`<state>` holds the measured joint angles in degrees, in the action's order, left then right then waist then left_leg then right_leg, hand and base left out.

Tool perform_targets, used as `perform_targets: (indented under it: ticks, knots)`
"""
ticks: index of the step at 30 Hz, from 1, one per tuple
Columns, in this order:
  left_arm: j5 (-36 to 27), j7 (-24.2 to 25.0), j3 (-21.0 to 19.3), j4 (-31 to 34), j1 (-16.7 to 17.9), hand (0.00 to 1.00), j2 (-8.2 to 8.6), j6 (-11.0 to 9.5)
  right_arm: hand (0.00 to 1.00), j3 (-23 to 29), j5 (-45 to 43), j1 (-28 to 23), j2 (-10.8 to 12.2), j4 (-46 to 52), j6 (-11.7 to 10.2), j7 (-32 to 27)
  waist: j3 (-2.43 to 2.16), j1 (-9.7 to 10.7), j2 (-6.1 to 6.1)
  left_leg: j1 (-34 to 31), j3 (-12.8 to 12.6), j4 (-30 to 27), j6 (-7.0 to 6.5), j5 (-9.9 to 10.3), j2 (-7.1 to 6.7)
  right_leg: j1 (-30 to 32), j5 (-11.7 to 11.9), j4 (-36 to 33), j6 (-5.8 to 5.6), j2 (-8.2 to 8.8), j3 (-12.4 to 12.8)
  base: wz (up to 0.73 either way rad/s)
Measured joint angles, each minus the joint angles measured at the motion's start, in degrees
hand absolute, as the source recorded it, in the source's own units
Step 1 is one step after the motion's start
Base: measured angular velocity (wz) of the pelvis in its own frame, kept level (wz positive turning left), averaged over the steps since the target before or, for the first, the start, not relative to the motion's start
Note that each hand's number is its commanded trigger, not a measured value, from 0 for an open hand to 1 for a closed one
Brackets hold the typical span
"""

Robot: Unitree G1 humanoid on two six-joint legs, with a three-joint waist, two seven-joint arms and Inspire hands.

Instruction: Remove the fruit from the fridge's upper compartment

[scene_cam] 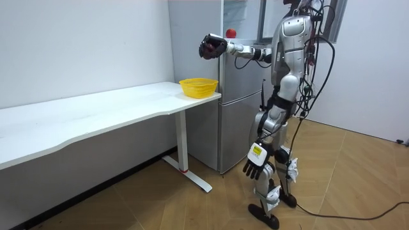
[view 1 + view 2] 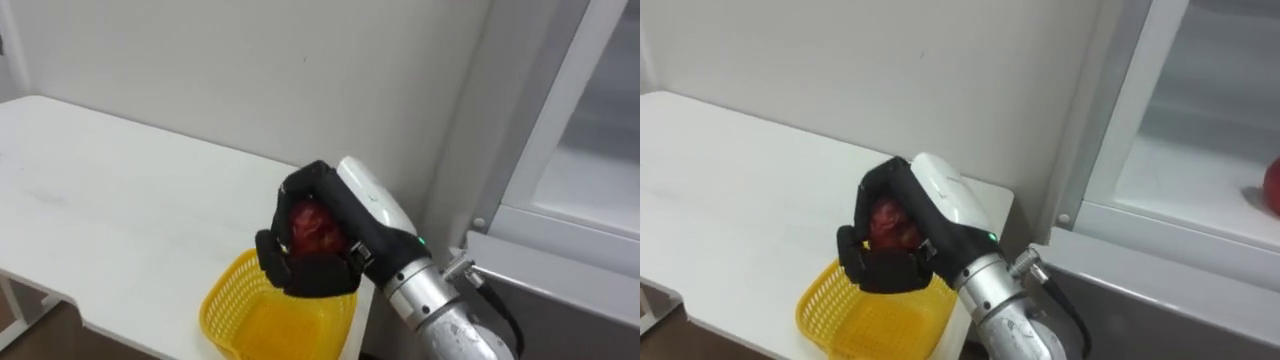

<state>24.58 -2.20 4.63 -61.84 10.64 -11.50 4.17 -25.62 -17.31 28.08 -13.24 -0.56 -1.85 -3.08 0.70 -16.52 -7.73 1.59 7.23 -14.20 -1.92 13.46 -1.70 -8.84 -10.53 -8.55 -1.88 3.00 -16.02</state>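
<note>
My right hand (image 2: 300,262) is shut on a red round fruit (image 2: 312,228), which shows between the black fingers. It hovers just above a yellow mesh basket (image 2: 262,318) that stands at the white table's (image 2: 120,220) right end. The room view has the same hand (image 1: 209,46) held out at shoulder height over the basket (image 1: 199,86). My left hand (image 1: 254,167) hangs by my thigh with relaxed fingers. I stand beside the fridge (image 1: 239,108), facing the table.
The open upper fridge compartment (image 2: 1200,140) is to my right, its white frame (image 2: 1110,130) close to my forearm. Another red fruit (image 2: 1272,188) rests on its shelf. A plain wall runs behind the table, whose left part is bare.
</note>
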Motion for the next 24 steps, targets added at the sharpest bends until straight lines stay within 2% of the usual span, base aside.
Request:
perform_targets:
  ticks: [3, 9, 10, 22, 23, 24]
  knots:
    - [-0.02, 0.01, 0.03, -0.23, -0.2, 0.0, -0.34, 0.01, 1.0, -0.11, 0.03, 0.0, 0.0, -3.39, -0.18, -0.96, 0.07, -1.1, -0.6, 0.09, 0.29, 0.58, 0.08, -0.22, -0.01, -0.1, 0.0, 0.04, 0.0, 0.08, -1.68, 0.06]
    - [0.27, 0.52, -0.01, -0.27, -0.16, 0.0, -0.55, 0.53, 1.0, -0.26, 0.0, 0.0, 0.02, -9.12, -0.01, -1.1, 0.39, -1.37, -1.88, -0.6, 0.69, 0.68, 0.11, -0.3, -0.07, 0.17, 0.01, 0.83, 0.01, 0.12, -1.42, 0.04]
    - [0.34, 0.7, -0.05, -0.23, -0.01, 0.0, -0.56, 0.58, 1.0, -0.25, -0.02, 0.0, 0.01, -9.64, -0.01, -1.1, 0.33, -1.45, -2.02, -0.98, 0.69, 0.62, 0.13, -0.33, -0.07, 0.67, 0.01, 0.83, 0.01, 0.11, -1.45, 0.0]
    - [0.34, 1.6, 0.02, 1.08, 0.03, 0.0, -0.77, 0.49, 1.0, -1.58, -1.17, -0.02, 0.08, -14.69, 0.07, -2.71, 0.37, -1.39, -2.14, -1.69, 0.92, 0.62, 0.24, -0.43, -0.13, 1.08, 0.01, 0.83, 0.01, -0.07, -1.45, 0.0]
    - [0.34, 1.59, 0.02, 1.25, 0.1, 0.0, -0.81, 0.49, 0.94, -1.95, -1.18, -0.02, 0.06, -14.73, 0.07, -2.77, 0.37, -1.39, -2.15, -1.69, 0.93, 0.62, 0.25, -0.43, -0.14, 1.06, 0.01, 0.83, 0.01, -0.08, -1.47, 0.04]
    - [0.34, 1.59, 0.02, 1.35, 0.1, 0.0, -0.86, 0.49, 0.71, -2.6, -1.18, -0.04, 0.07, -14.77, 0.07, -2.76, 0.38, -1.4, -2.15, -1.69, 0.98, 0.62, 0.25, -0.43, -0.16, 1.03, 0.01, 0.83, 0.01, -0.1, -1.48, 0.03]
